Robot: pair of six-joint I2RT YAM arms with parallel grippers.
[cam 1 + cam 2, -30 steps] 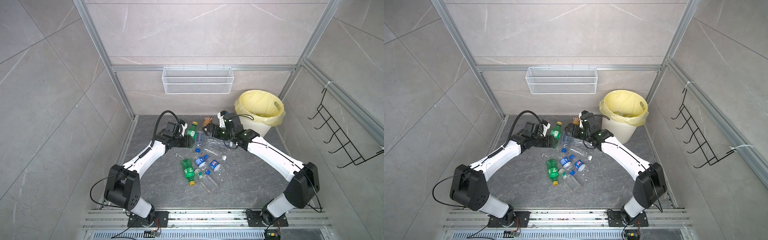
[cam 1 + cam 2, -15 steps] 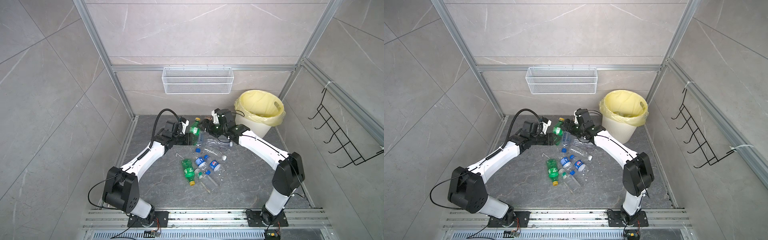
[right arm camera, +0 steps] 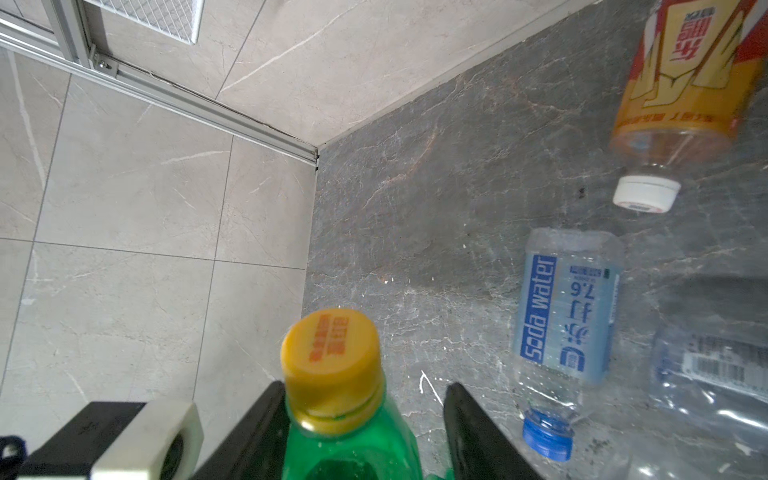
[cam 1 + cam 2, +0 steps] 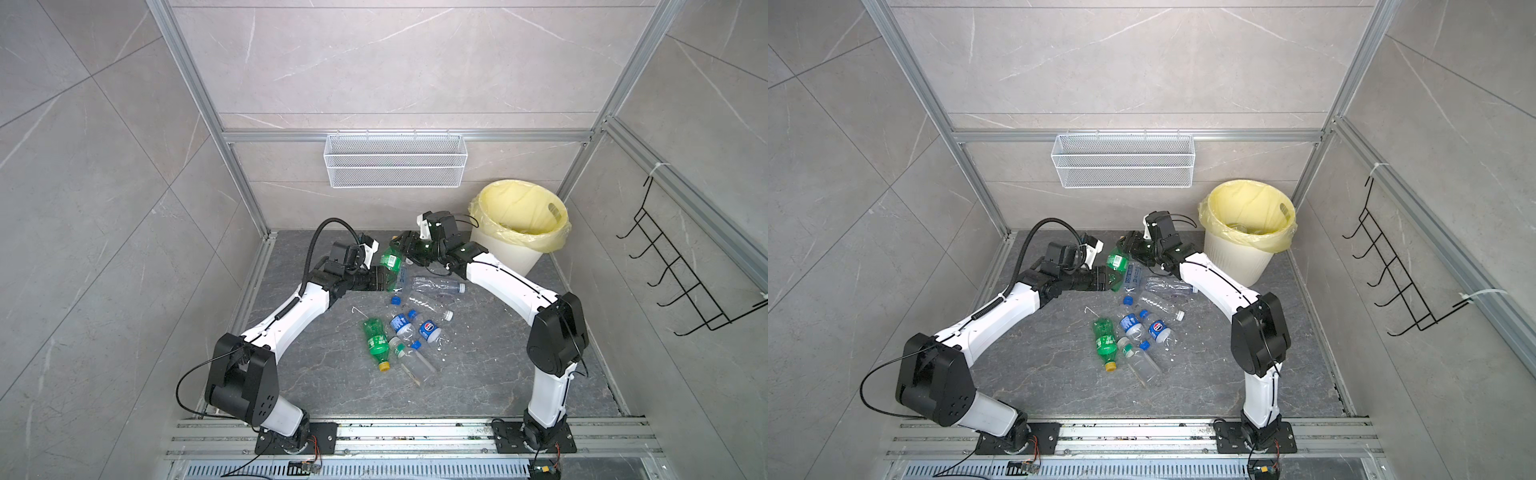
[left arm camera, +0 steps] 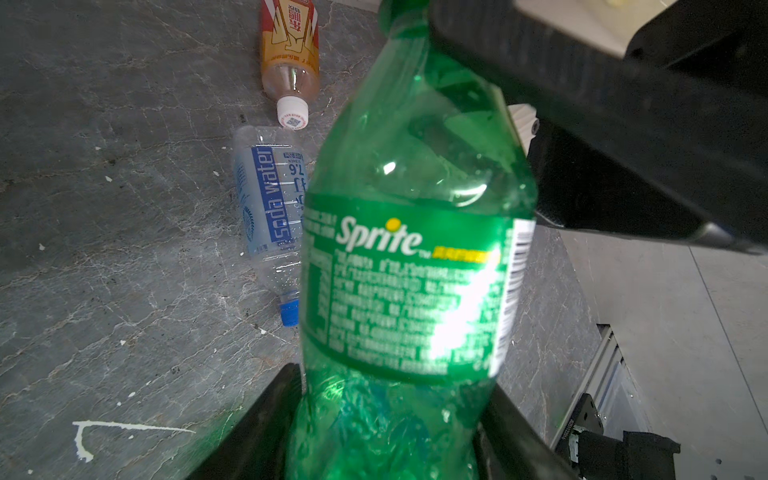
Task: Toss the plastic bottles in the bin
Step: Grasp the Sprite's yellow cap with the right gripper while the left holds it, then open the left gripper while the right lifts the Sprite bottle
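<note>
Toward the back of the stone floor (image 4: 478, 374), left of the bin (image 4: 505, 259), we have a green bottle (image 4: 390, 259) between our two arms. Our left gripper (image 5: 390, 386) pinches the crumpled base of that bottle, one black finger on each side, as the left wrist view shows. Our right gripper (image 3: 365, 390) sits at the other end, its fingers flanking the neck just under the yellow cap (image 3: 330, 357). One finger lies against the neck. On the other side we see a gap at cap height, and we cannot tell whether those jaws pinch the bottle lower down. In both top views the bottle tilts, cap end toward the back wall.

The bin stands in the back right corner, lined with a pale yellow bag, apart from both grippers. Just beside the held bottle a soda water bottle (image 5: 270, 199) lies flat on the floor with its blue cap on. An orange-labelled bottle (image 5: 289, 41) lies just beyond it, white cap pointing at its base. Nearer to our bases a loose group of clear bottles (image 4: 409, 328) and a second green bottle (image 4: 376, 340) lie on their sides, close together. A white mesh basket (image 4: 395, 166) hangs on the back wall.
</note>
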